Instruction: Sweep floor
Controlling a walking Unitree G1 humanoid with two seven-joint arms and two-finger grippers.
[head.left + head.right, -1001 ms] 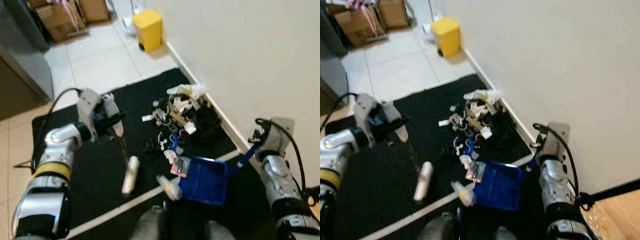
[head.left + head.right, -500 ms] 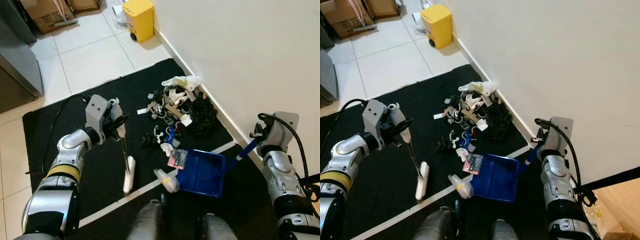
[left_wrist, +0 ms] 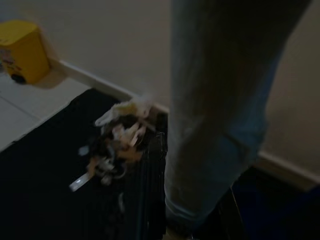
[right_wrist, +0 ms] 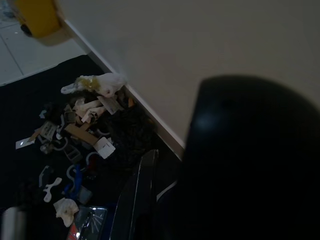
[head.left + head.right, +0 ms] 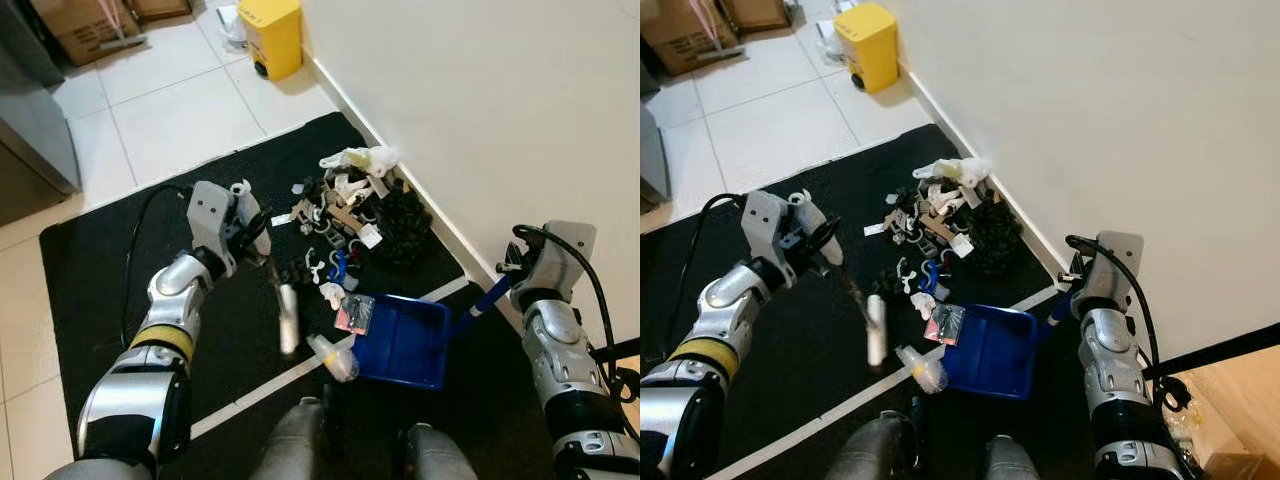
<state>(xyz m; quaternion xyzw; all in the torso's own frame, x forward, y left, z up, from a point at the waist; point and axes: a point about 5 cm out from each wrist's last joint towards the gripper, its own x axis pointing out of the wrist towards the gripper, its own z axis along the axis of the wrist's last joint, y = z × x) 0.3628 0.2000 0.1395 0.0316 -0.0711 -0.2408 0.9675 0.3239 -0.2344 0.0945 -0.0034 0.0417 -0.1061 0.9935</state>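
- The left gripper (image 5: 252, 232) has its jaws closed on the thin handle of a small white-headed brush (image 5: 287, 318), whose head rests on the black floor mat (image 5: 100, 270).
- The right gripper (image 5: 515, 270) holds the blue handle of a blue plastic dustpan (image 5: 405, 345); how its jaws stand I cannot tell.
- A heap of white, tan and black litter (image 5: 350, 205) lies on the mat against the cream wall (image 5: 500, 110), just beyond the dustpan.
- A yellow bin (image 5: 273, 35) stands well apart on the tiled floor.

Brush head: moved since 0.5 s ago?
Yes. The brush head has swung right toward the blue dustpan, closing some of the gap to it.
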